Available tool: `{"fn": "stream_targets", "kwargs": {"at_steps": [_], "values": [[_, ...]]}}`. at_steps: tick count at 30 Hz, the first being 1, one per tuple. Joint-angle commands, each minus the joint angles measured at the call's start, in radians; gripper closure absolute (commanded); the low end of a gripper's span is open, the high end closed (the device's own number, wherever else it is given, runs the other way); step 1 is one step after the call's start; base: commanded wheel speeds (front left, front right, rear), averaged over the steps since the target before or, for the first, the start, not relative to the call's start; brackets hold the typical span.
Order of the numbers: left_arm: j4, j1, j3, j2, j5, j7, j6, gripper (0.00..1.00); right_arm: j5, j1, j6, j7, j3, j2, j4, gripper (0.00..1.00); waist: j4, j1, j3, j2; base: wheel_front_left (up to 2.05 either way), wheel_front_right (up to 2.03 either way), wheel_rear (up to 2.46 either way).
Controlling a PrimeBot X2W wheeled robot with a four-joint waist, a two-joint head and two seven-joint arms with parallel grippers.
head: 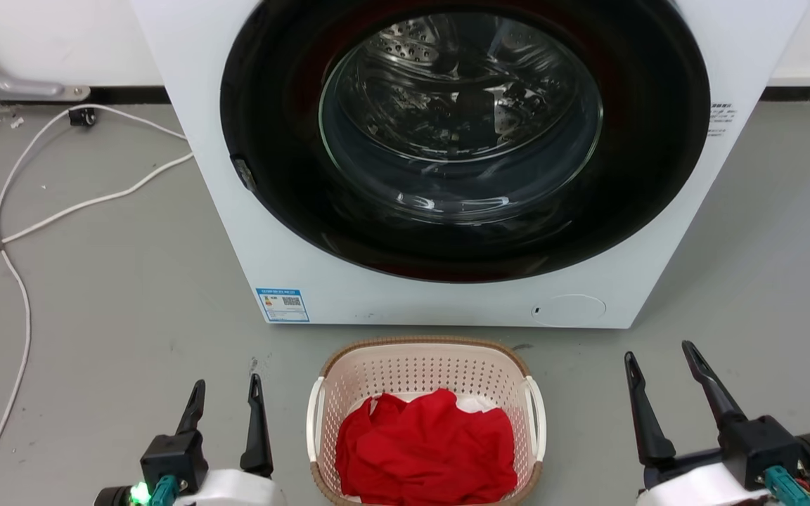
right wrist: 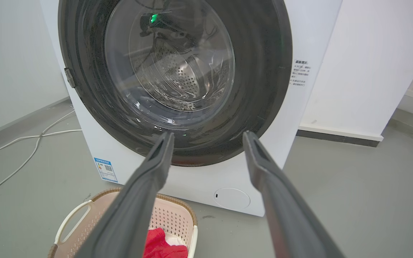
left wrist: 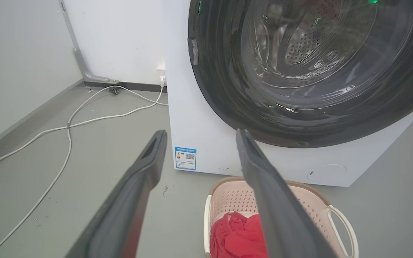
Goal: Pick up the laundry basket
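Cream-pink perforated plastic laundry basket (head: 419, 369) holding red cloth (head: 426, 450) sits on the grey floor (head: 131, 316), between the left hand (head: 227, 380) and right hand (head: 659, 350), both open, empty. Each wrist view shows its hand spread wide, touching nothing.

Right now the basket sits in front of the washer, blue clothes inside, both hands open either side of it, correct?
Not quite: the clothes in the basket are red, not blue, as the head view shows. The rest holds: it sits before the washer, with the left hand and right hand open either side.
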Motion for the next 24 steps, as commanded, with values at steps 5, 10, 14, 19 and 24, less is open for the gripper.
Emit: {"fn": "stream_targets", "kwargs": {"at_steps": [5, 10, 14, 19, 24], "values": [[0.055, -0.057, 0.001, 0.001, 0.007, -0.003, -0.016, 0.00, -0.017, -0.049, 0.000, -0.003, 0.016, 0.004, 0.025, 0.00, -0.007, 0.0000, 0.038, 0.0000, 0.00, 0.00, 0.00], [0.126, -0.112, 0.002, 0.002, 0.015, -0.003, -0.034, 0.00, -0.038, -0.099, 0.000, -0.003, 0.035, 0.004, 0.076, 0.00, -0.012, 0.0000, 0.075, 0.0000, 0.00, 0.00, 0.00], [0.207, -0.171, -0.002, 0.001, 0.034, -0.003, -0.060, 0.00, -0.053, -0.144, 0.000, -0.003, 0.047, 0.003, 0.130, 0.00, -0.009, 0.0000, 0.105, 0.0000, 0.00, 0.00, 0.00], [0.334, -0.249, -0.008, 0.003, 0.058, -0.003, -0.096, 0.00, -0.076, -0.211, 0.000, -0.003, 0.060, 0.003, 0.233, 0.00, -0.004, 0.0000, 0.151, 0.0000, 0.00, 0.00, 0.00], [0.471, -0.334, -0.023, 0.017, 0.080, -0.003, -0.126, 0.00, -0.080, -0.286, 0.000, -0.003, 0.072, 0.003, 0.332, 0.00, -0.004, 0.0000, 0.206, 0.0000, 0.00, 0.00, 0.00]]}}
